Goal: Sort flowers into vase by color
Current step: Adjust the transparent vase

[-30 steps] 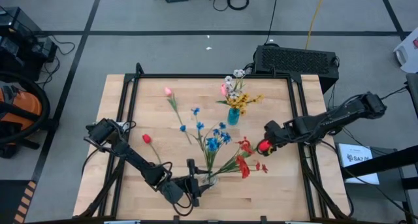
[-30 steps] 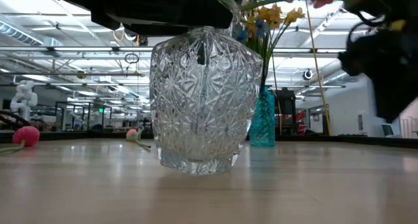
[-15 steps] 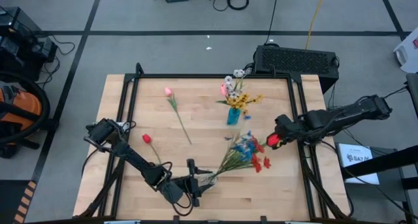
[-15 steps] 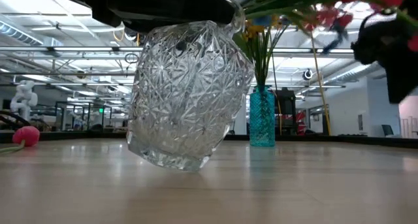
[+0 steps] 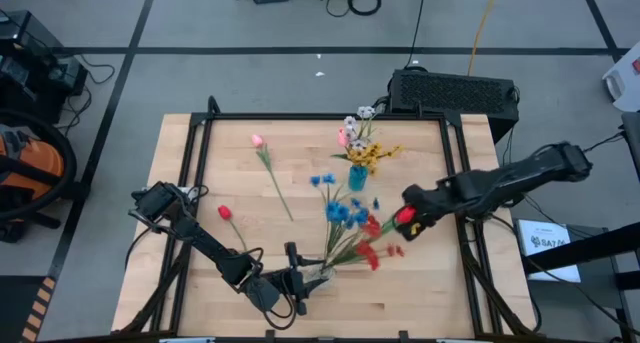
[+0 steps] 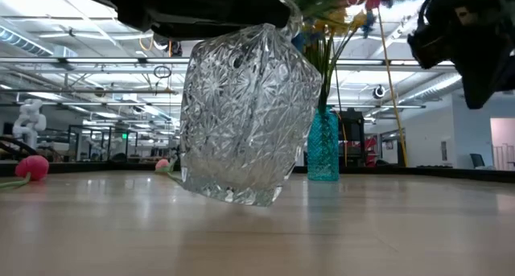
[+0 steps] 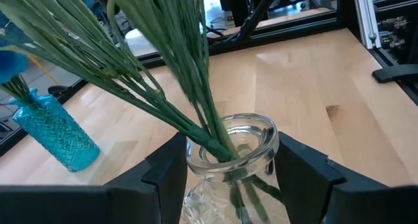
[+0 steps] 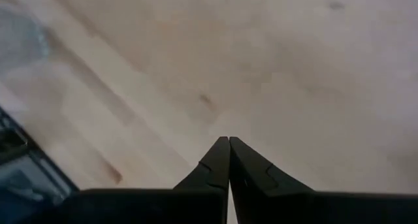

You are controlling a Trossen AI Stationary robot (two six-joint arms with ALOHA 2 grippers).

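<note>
Half a second earlier the cut-glass vase (image 6: pixel 245 115) leaned harder toward the right and its bouquet lay low over the boards; now it hangs nearer to upright, though tipped with its whole base off the surface (image 5: pixel 240 193), and the stems have swung up. At the near edge, the left gripper (image 7: pixel 232 168) has its fingers (image 7: pixel 163 178) clamped on the neck of the glass vase, one on each side just below the rim. Green stems (image 7: pixel 163 74) pack the mouth of this vase and fan up and away from it. From above, they carry blue flowers (image 5: pixel 342 211) and red flowers (image 5: pixel 368 251) out toward the middle of the surface.

To the right of those blooms, the right gripper (image 5: pixel 405 223) hovers over the boards with its fingers (image 8: pixel 225 162) pressed together and nothing between them; its wrist camera sees mostly bare wood. A red patch shows at its tip from above.

On the left side of the surface a red tulip (image 5: pixel 225 212) lies flat, and farther back a pink tulip (image 5: pixel 257 140) lies with its long stem running toward the centre. At the far side a teal vase (image 5: pixel 357 176) stands upright, holding yellow flowers (image 5: pixel 373 155), small white flowers (image 5: pixel 358 116) and a pink bloom (image 5: pixel 343 136).
</note>
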